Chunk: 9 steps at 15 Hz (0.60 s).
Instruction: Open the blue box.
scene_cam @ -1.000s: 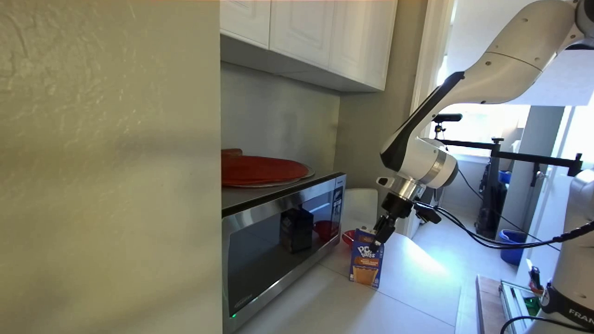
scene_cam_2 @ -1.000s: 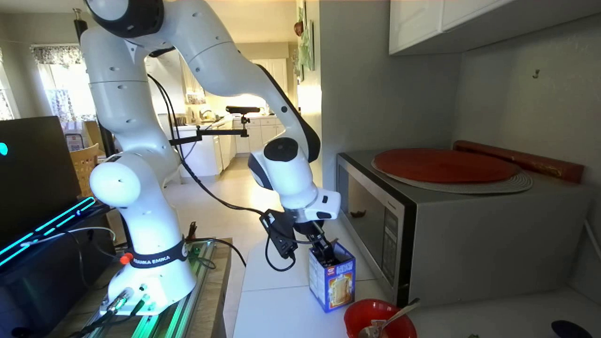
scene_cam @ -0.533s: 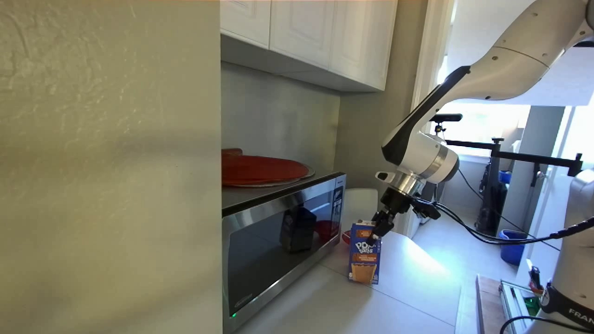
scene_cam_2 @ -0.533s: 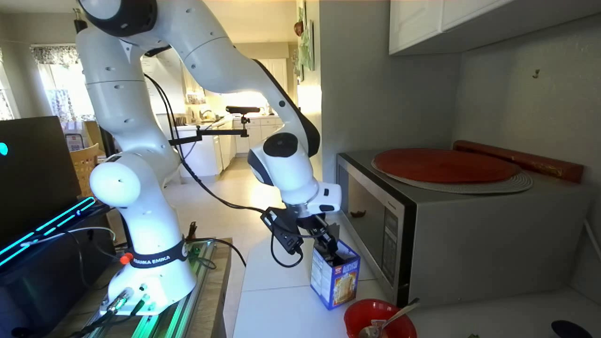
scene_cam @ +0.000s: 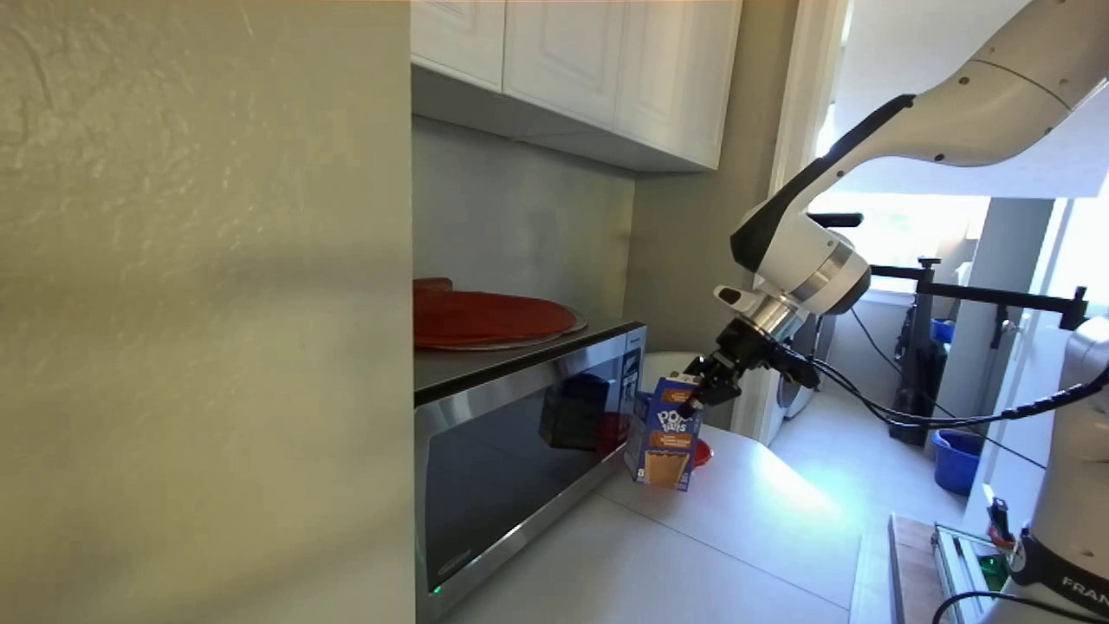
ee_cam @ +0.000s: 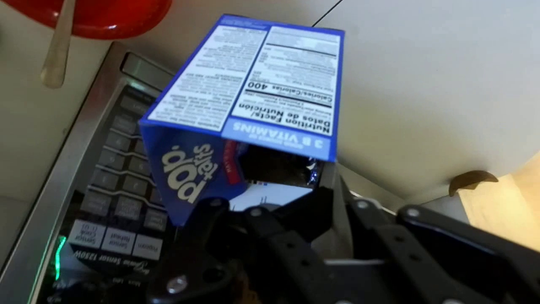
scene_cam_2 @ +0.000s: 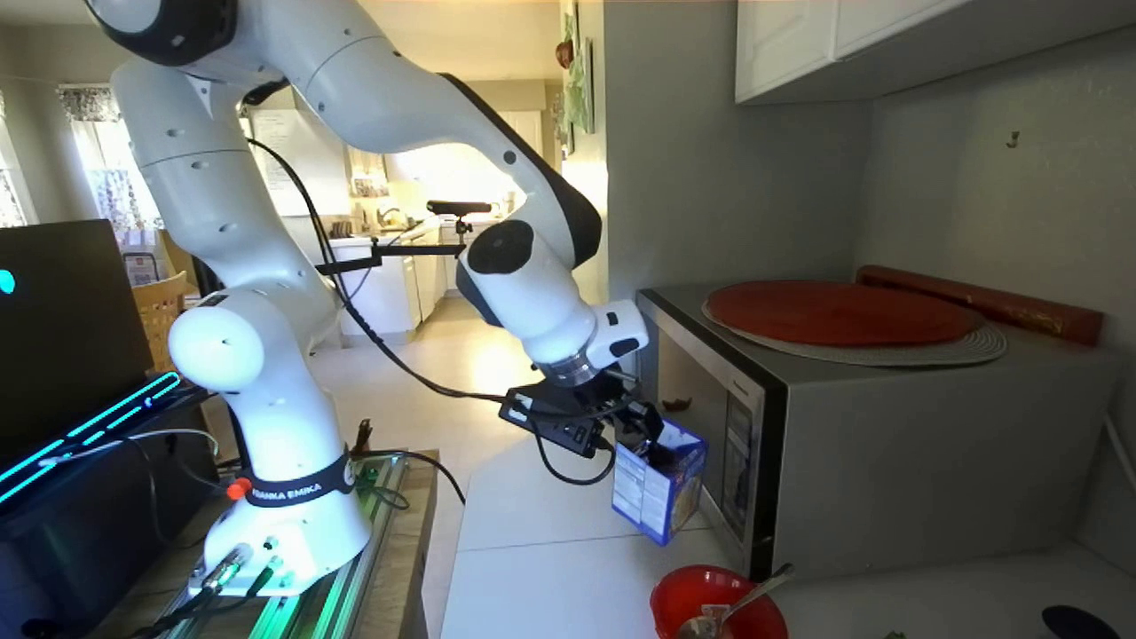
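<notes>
The blue box [scene_cam: 671, 438] is a Pop-Tarts carton, tilted in both exterior views [scene_cam_2: 652, 493] and apparently off the white counter, close by the microwave front. In the wrist view the box [ee_cam: 287, 84] shows its nutrition panel, and its top end stands open, with a dark inside and shiny foil at the edge. A blue logo panel hangs beside the opening. My gripper [ee_cam: 335, 194] is closed on the thin grey edge or flap of the box's open end. The gripper also shows at the box's top in both exterior views [scene_cam: 693, 400] [scene_cam_2: 655, 444]; its fingertips are partly hidden there.
The microwave [scene_cam_2: 747, 417] stands right beside the box, with a red round mat [scene_cam_2: 843, 312] on top. A red bowl [scene_cam_2: 661, 603] with a spoon [scene_cam_2: 759, 593] sits on the counter [scene_cam_2: 532, 586] near the box. White cabinets [scene_cam: 563, 61] hang above. A blue bin [scene_cam: 957, 464] stands on the floor.
My gripper has risen and moved toward the microwave, carrying the box with it. The box has gone from upright on the counter to raised and tilted.
</notes>
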Tool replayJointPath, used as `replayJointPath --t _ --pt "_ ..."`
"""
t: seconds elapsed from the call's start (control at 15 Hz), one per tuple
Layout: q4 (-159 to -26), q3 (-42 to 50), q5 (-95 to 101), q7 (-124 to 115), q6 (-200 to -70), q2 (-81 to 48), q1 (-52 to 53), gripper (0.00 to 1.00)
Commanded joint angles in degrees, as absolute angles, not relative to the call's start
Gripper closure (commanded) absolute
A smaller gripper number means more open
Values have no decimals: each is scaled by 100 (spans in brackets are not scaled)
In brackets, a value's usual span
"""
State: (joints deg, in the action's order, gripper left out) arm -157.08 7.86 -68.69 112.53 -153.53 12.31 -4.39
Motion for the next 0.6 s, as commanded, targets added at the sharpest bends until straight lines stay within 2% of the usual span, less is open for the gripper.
replayJointPath --t 0.0,0.53 --pt "-15747 1176 -7289 12776 -15022 1458 -482 99" --pt "-15745 2030 -7319 15701 -14089 790 -829 99"
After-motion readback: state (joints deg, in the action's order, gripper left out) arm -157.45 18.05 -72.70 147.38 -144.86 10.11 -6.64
